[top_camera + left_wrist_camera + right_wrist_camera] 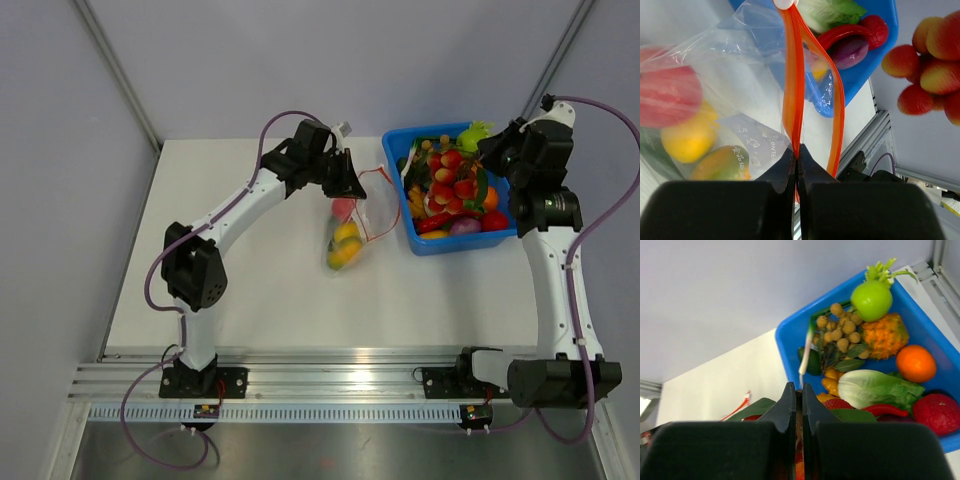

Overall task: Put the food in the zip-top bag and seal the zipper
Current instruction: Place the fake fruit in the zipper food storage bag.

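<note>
The clear zip-top bag (347,236) (755,140) hangs above the table from my left gripper (350,185) (797,150), which is shut on one lip of the red-orange zipper (792,75) (378,205). The other lip bows away, so the mouth gapes. Inside the bag lie a red piece (667,95), a yellow piece (687,140) and an orange-green piece (722,165) of food. My right gripper (482,168) (796,387) is shut on the stem of a bunch of small red-yellow fruits (450,185) (927,55), held over the bin.
The blue bin (430,245) (790,350) at the back right holds several pieces: a green apple-like fruit (871,300), an orange (915,363), lettuce (875,388), a red chilli (885,410). The table's metal rail (330,375) runs along the near edge.
</note>
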Tool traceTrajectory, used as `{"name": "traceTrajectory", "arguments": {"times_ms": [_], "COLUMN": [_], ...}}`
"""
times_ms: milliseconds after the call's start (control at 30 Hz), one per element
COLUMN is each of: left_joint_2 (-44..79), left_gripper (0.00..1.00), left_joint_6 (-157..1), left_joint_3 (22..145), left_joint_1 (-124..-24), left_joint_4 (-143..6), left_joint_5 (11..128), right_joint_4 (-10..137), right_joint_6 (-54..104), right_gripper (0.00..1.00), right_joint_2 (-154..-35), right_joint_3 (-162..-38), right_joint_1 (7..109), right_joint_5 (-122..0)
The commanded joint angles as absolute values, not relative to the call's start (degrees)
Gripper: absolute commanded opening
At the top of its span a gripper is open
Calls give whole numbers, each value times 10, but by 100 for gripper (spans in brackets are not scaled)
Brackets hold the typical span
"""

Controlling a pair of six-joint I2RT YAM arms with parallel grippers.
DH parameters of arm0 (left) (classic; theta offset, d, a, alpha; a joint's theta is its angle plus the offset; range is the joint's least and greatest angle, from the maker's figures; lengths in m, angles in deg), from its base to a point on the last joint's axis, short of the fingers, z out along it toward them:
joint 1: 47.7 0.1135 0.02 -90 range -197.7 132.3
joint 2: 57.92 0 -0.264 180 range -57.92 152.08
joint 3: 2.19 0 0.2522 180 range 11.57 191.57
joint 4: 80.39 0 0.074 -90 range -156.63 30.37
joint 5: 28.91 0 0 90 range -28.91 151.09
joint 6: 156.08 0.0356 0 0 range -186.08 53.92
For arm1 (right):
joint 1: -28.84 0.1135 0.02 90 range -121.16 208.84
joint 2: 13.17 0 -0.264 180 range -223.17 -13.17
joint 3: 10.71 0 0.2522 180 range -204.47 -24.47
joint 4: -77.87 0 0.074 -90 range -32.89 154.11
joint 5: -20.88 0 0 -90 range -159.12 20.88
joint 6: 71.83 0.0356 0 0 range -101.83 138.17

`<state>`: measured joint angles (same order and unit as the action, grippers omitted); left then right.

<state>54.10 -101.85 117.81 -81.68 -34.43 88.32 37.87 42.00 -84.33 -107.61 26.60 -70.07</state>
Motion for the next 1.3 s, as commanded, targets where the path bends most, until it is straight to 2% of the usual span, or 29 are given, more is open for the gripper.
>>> {"name": "traceTrajectory", "arguments": {"times_ms": [0, 200, 367, 600, 867, 1267], "left_joint_2": [549, 545, 541, 531, 508, 490], "left_gripper": [0, 0, 0, 0, 0, 0], "left_joint_6": [-1024, -1021, -1019, -1011, -1001, -1001], "left_joint_3": [1218, 1205, 1195, 1183, 1170, 1192], "left_joint_1": [-823, -824, -824, -824, -824, -824], "left_joint_4": [-350, -347, -347, -339, -332, -324], "left_joint_5": [897, 895, 897, 892, 895, 924], "right_joint_4": [384, 388, 406, 434, 455, 428], "right_joint_6": [451, 465, 471, 486, 491, 464], "right_gripper": [0, 0, 0, 0, 0, 0], "right_joint_2": [-808, -782, -798, -838, -883, -919], "right_joint_3": [-1068, -1059, -1056, -1051, -999, -995], "right_joint_1": [276, 333, 413, 466, 477, 484], "right_joint_5": [-658, -654, -688, -711, -765, -823]}}
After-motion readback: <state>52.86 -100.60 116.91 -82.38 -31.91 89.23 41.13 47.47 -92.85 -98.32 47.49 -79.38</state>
